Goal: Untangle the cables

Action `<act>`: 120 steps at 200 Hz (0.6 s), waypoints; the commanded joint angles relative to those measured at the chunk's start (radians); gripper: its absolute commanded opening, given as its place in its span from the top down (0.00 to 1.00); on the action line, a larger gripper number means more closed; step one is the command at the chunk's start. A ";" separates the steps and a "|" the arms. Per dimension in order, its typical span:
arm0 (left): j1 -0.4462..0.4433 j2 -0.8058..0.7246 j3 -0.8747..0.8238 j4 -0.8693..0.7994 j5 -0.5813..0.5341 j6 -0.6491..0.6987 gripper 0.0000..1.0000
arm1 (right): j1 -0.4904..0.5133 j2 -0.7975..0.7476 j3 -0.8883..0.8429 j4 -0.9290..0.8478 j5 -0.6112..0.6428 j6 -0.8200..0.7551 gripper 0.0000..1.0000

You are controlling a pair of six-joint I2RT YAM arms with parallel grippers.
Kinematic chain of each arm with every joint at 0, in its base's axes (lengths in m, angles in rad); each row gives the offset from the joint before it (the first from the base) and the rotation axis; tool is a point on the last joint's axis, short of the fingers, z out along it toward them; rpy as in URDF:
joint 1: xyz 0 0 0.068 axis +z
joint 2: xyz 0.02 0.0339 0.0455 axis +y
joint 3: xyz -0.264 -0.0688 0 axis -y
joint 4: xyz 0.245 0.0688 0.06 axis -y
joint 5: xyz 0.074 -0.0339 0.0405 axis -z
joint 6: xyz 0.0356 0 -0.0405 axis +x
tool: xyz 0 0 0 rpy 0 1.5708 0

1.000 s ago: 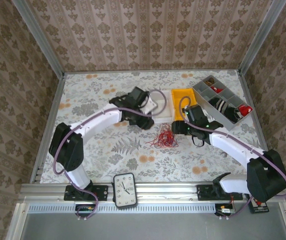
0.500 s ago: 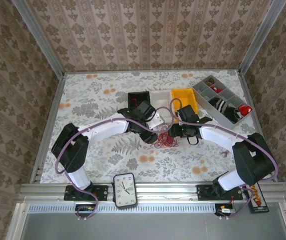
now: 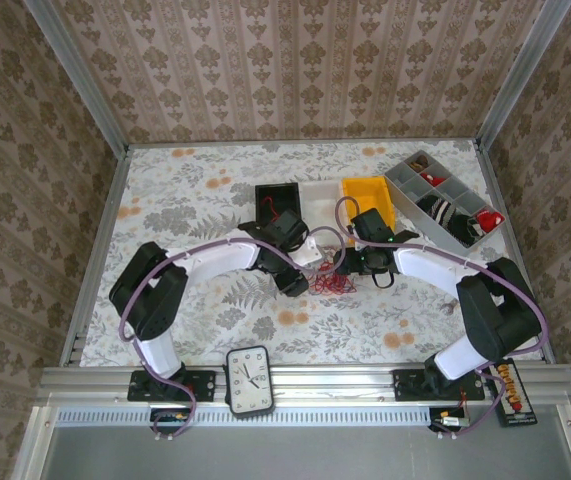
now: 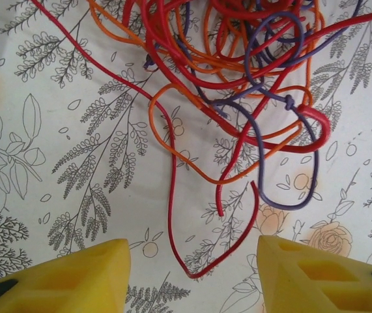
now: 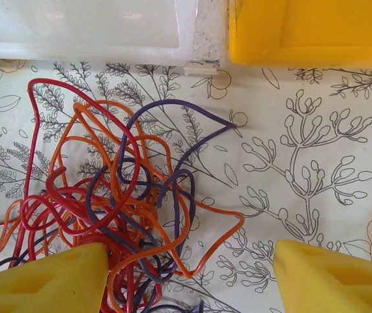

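Red, orange and purple cables (image 3: 333,283) look like one light, floppy knot on the table (image 3: 185,190) near the white bin (image 5: 81,26), left gripper (image 4: 192,274) and right gripper (image 5: 189,280) both jaws apart and empty, so I'd pinch a loose outer loop, not the middle.

The cables (image 4: 234,39) look smooth and shiny, like plastic. The worktop (image 4: 55,163) has a matt, flowery cover. The yellow bin (image 5: 303,32) is smooth plastic.

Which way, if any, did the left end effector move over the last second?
Yes. The left end effector moved nearward off the black bin, to the cables.
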 commanded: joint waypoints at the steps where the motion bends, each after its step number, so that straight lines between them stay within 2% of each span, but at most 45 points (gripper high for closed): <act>1: 0.016 0.047 0.004 -0.007 0.037 0.043 0.47 | -0.002 0.010 0.023 -0.040 0.008 -0.005 0.30; 22: 0.009 0.110 0.036 -0.033 0.037 0.050 0.47 | -0.004 0.013 0.026 -0.040 0.005 -0.003 0.31; 45: 0.000 0.129 0.035 0.015 0.027 0.034 0.49 | -0.006 0.010 0.028 -0.039 0.001 -0.001 0.30; 96: 0.001 0.100 0.036 0.058 0.001 0.034 0.98 | -0.009 0.014 0.034 -0.048 -0.009 -0.007 0.30; 120: 0.012 0.043 0.014 0.072 -0.033 0.032 1.00 | -0.011 0.015 0.026 -0.048 -0.011 -0.012 0.30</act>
